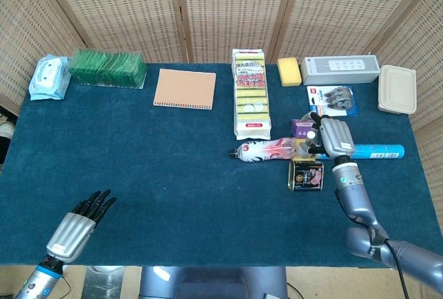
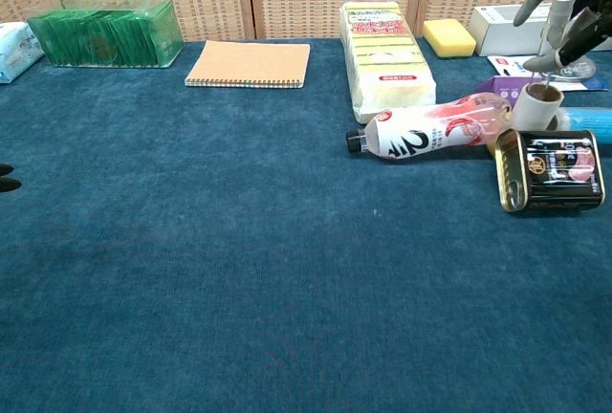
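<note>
My right hand (image 1: pixel 332 136) hovers above the table with its fingers spread and nothing in it; the chest view shows this hand (image 2: pixel 564 16) at the top right edge. Just below it lie a blue tube (image 1: pixel 374 151), a small beige cylinder (image 2: pixel 538 105) and a purple box (image 1: pixel 302 127). A pink-labelled bottle (image 1: pixel 266 150) lies on its side to the hand's left. A dark tin can (image 1: pixel 306 174) sits in front of it. My left hand (image 1: pixel 79 223) rests at the near left corner, fingers stretched out and holding nothing.
Along the back stand a wipes pack (image 1: pixel 48 77), a green box (image 1: pixel 107 67), a notebook (image 1: pixel 184 88), a long sponge pack (image 1: pixel 250 93), a yellow sponge (image 1: pixel 289 70), a white device (image 1: pixel 340 69), a tape pack (image 1: pixel 333 100) and a beige lidded container (image 1: pixel 397 89).
</note>
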Motion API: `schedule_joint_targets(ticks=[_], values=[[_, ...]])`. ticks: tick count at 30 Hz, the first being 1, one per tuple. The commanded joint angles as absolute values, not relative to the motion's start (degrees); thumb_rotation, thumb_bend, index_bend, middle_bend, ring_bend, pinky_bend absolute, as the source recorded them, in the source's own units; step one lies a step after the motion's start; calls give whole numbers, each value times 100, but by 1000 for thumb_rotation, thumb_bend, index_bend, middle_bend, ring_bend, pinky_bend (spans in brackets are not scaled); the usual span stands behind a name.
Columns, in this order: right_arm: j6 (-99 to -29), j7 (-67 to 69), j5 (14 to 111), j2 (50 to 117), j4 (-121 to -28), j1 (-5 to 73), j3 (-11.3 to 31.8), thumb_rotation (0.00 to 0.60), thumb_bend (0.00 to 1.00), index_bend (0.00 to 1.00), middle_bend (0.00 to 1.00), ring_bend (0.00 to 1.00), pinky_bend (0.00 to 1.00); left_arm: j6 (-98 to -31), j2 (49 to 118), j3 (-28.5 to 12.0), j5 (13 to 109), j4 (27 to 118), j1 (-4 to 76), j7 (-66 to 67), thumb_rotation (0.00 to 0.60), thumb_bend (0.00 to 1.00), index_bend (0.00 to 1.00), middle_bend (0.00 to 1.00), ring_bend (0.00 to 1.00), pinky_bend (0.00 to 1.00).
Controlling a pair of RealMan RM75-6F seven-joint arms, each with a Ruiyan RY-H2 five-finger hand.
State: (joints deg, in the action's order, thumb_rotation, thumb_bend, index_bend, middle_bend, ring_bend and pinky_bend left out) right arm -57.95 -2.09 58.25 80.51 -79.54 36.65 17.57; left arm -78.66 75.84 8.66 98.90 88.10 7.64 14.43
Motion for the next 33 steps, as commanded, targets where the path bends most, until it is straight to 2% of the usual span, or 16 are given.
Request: schedule_joint_targets(ticks=[1,20,33], values=[[-5786,-203,5819,8038,-7947,3655,1756,600,274,319,330,334,360,-7863,7584,866,9888,8811,764,1443,600,207,31,17,21,226],[-6378,-656,6086,7793,-8131,3434,1709,600,244,290,266,252,284,-7917,7560,865,9935,8829,755,1418,600,206,31,17,22,226],[-6753,-818,6387,7164,-8743,2956,1441,600,244,247,248,233,264,-7968,7526,861,9959,8846,742,1399,600,206,32,17,22,226]])
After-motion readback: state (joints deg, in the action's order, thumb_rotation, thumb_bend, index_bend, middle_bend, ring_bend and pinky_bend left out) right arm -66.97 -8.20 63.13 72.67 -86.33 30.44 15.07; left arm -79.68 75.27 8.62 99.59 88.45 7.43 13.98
